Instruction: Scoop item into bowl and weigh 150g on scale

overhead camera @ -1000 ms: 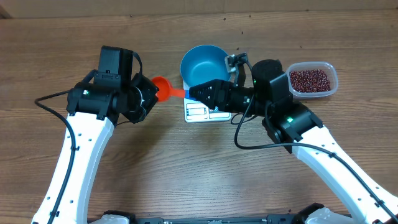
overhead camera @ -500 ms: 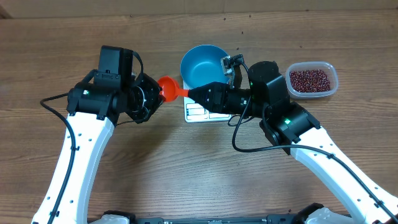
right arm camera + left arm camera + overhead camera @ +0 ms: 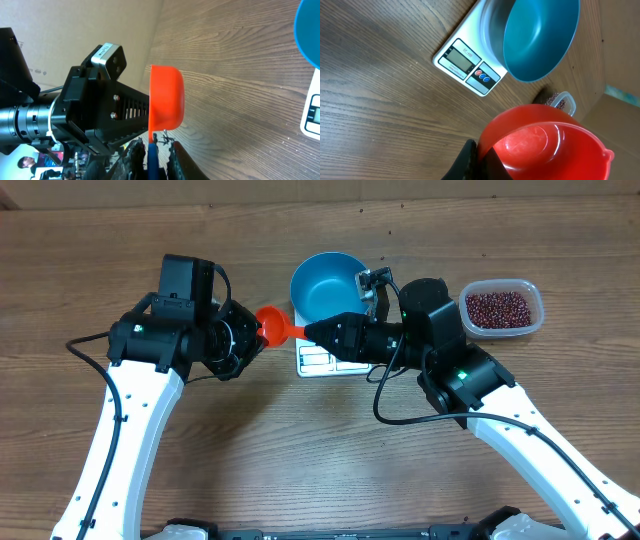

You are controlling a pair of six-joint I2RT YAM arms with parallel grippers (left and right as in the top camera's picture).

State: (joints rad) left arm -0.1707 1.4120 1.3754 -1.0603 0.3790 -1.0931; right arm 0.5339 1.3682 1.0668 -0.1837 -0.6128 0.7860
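Left gripper (image 3: pixel 252 335): is clenching hard on the scoop (image 3: pixel 271 322), pinching the wall of its orange cup. In the left wrist view one black finger (image 3: pixel 467 162) is pressing against the cup's edge.
Scoop: is hanging above the table (image 3: pixel 300 450) between the two grippers. Its cup is sitting at the left gripper's tip and its blue handle is pointing into the right gripper (image 3: pixel 310 330). The cup is showing a bare orange inside.
Right gripper: is standing only narrowly open, with the blue handle lying between its fingers (image 3: pixel 182 167). Whether the fingers are actually pressing on the handle cannot be told.
Bowl (image 3: pixel 325 280): is sitting on the scale (image 3: pixel 320 362), just beyond the right gripper's fingers on their far side and apart from them. Its blue inside is bare. From the left gripper it is lying ahead, past the scoop's cup.
Scale: is lying flat on the table below the right gripper's fingers, which are covering part of it from above. Its display and label panel are showing on the near side of those fingers.
Beans (image 3: pixel 497 307): are lying as a maroon heap in a clear tub (image 3: pixel 537 298). The tub is well behind the right gripper's tip, beside its wrist, on the side away from the left gripper.
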